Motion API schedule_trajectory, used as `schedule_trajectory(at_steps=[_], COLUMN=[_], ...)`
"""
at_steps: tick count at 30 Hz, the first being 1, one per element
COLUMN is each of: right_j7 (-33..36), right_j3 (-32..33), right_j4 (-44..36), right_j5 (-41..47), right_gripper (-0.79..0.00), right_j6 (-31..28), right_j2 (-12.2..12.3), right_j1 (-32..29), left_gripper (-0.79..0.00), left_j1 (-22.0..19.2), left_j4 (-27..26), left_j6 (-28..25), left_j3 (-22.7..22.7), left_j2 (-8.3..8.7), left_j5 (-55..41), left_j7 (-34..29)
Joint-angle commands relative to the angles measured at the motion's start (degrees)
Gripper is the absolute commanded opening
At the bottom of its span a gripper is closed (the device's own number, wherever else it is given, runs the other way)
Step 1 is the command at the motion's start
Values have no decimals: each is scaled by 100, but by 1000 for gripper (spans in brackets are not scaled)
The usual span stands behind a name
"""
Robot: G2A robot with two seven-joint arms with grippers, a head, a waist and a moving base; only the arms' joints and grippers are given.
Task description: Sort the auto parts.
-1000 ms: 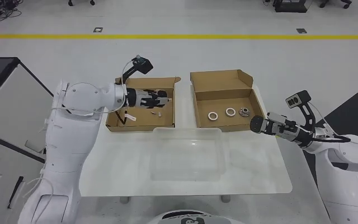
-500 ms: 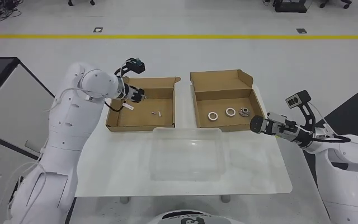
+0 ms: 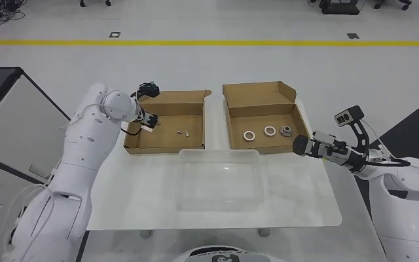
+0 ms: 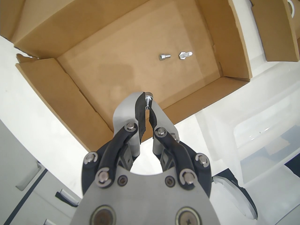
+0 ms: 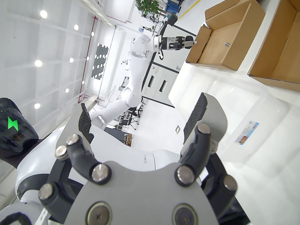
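Note:
My left gripper [image 4: 147,101] is shut on a small silver bolt [image 4: 148,99], held just inside the left cardboard box [image 4: 112,54] near one side wall. In the top view that gripper [image 3: 150,122] sits at the left edge of the left box [image 3: 167,105]. Two more silver bolts [image 4: 164,56] [image 4: 185,55] lie side by side on the box floor. The right cardboard box [image 3: 262,98] holds two white rings [image 3: 249,136] [image 3: 270,131] and a metal hub [image 3: 286,130]. My right gripper [image 5: 143,113] is open and holds nothing, beside the right box's front right corner [image 3: 300,145].
A clear plastic bin [image 3: 219,180] stands on the white table [image 3: 301,196] in front of both boxes. The boxes' raised flaps and walls stand along the far side. A grey cabinet [image 3: 26,124] stands left of the table.
My left arm has drawn back from over the middle of the left box to its left edge. The right arm has not moved.

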Motion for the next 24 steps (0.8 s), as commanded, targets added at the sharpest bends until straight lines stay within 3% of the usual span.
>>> schedule_trajectory(at_steps=[1, 15, 24], right_j7=[0, 0, 0], right_j3=[0, 0, 0], right_j4=[0, 0, 0], right_j5=[0, 0, 0], right_gripper=[0, 0, 0], right_j6=[0, 0, 0], right_j2=[0, 0, 0], right_j1=[0, 0, 0], left_gripper=[-785, -785, -785], left_j1=[-72, -469, -676], left_j4=[247, 1453, 1929], left_j6=[-31, -266, -238], left_j3=[90, 608, 1023], left_j2=[-18, -143, -325], left_j5=[43, 330, 453], left_j7=[64, 310, 556])
